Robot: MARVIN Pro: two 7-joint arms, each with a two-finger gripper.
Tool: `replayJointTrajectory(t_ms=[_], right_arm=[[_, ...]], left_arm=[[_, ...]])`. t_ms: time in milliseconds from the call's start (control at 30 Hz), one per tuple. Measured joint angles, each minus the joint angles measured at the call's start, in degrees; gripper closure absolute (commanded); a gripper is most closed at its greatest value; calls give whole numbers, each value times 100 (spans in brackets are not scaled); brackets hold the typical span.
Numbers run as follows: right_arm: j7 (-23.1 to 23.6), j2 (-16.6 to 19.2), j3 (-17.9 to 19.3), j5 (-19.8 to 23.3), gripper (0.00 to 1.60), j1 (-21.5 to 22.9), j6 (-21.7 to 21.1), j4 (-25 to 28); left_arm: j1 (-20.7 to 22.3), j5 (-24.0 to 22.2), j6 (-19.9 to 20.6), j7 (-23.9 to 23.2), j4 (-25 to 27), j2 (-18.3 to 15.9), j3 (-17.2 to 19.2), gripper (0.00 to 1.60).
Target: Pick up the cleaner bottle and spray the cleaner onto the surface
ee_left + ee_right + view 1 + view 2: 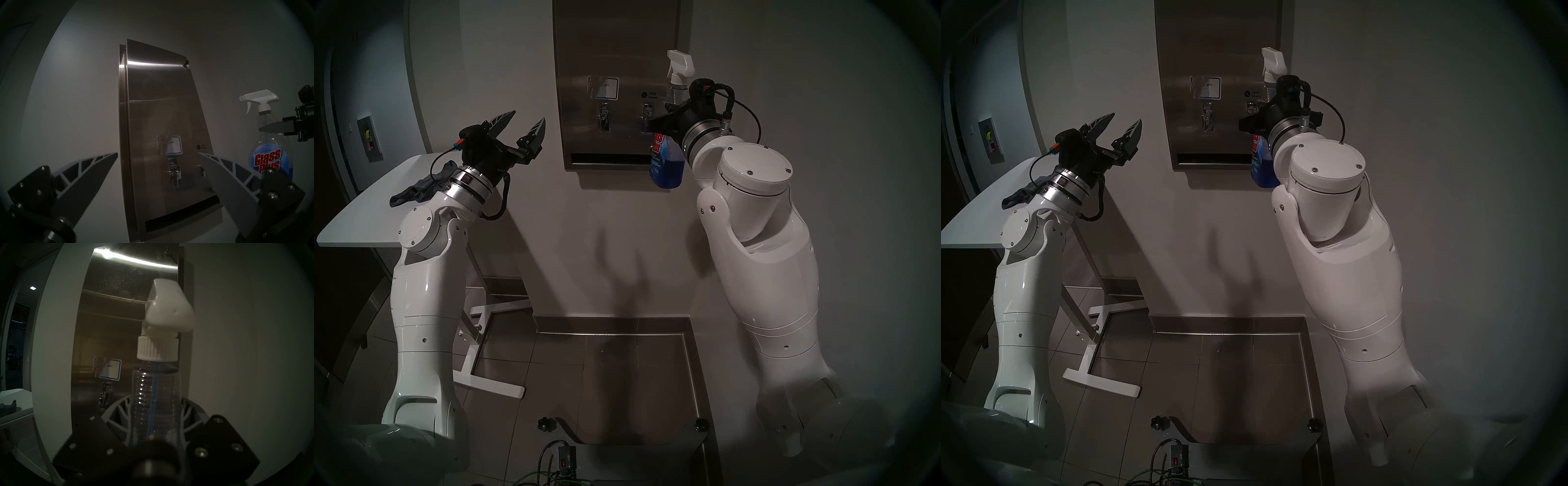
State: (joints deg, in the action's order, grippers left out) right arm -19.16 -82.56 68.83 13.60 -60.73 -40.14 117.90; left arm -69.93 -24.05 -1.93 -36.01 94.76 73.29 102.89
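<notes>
My right gripper (pixel 667 117) is shut on the cleaner bottle (pixel 667 163), gripping its clear ribbed neck (pixel 153 395) below the white trigger head (pixel 682 62). The bottle hangs upright, blue cleaner (pixel 1263 169) in its lower half, in front of the right edge of the surface (pixel 612 44), a brushed steel wall dispenser panel. Its nozzle points left across the panel. Fine specks dot the upper panel (pixel 117 279). My left gripper (pixel 529 117) is open and empty, raised left of the panel (pixel 158 101) and facing it, with the bottle (pixel 270 152) at its right.
Two small levers (pixel 603 113) and a bottom slot (pixel 605 159) sit on the panel. A white table (pixel 365 210) with a dark cloth (pixel 415 193) stands behind my left arm, its legs (pixel 490 383) on the tiled floor. White wall surrounds the panel.
</notes>
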Motion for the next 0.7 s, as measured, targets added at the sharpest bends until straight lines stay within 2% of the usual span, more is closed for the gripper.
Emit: replayJointTrajectory(t_ms=[400, 433, 700], right_arm=[[-31, -28, 3, 0, 160, -25, -30, 21], [-33, -30, 3, 0, 160, -27, -32, 22], [-39, -40, 4, 0, 160, -35, -42, 25]], left_arm=[[-16, -12, 23, 58, 36, 18, 2, 0], [-17, -12, 25, 62, 37, 17, 2, 160], [19, -54, 127, 65, 31, -1, -33, 160]])
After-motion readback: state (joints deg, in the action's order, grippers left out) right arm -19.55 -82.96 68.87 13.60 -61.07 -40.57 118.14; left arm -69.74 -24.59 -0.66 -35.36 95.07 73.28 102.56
